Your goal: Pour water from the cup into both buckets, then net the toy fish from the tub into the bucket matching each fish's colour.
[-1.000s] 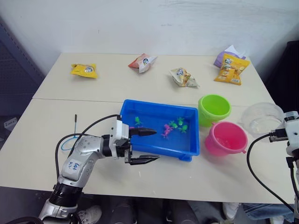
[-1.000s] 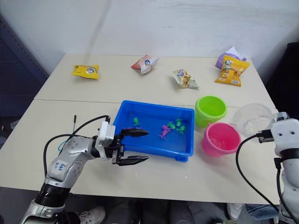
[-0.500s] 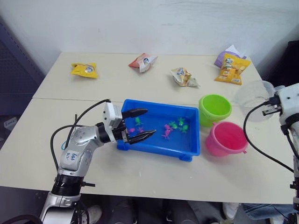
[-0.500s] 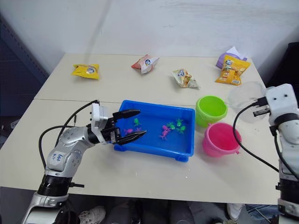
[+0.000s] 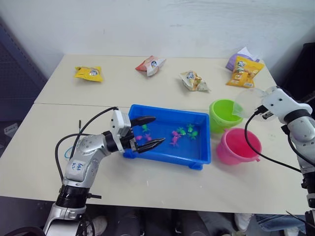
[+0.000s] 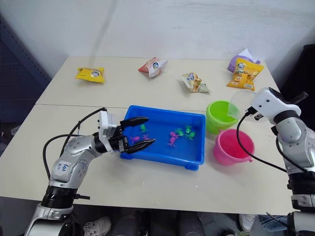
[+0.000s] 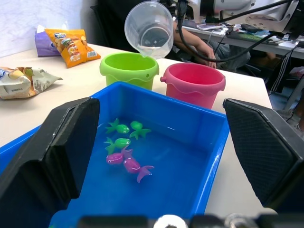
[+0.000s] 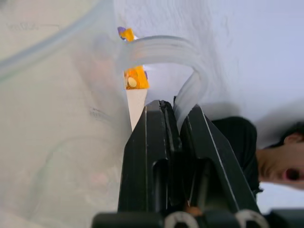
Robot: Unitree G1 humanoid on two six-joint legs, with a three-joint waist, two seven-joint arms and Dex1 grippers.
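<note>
The right gripper (image 8: 175, 123), pinching the handle, tips the cup (image 7: 148, 29) over the green bucket (image 7: 129, 69) and could spill past its rim, while the left gripper (image 5: 146, 132) gapes over the tub (image 5: 202, 155).

Partly hidden and unreadable details

The net (image 5: 74, 147) at the table's eight o'clock is mostly hidden behind the left arm, its mesh unseen. The clear cup (image 5: 244, 103) covers the three o'clock rim of the green bucket (image 5: 224, 112). Any water stream is too faint to tell. Snack-packet (image 5: 89, 73) print is too small to read.
</note>
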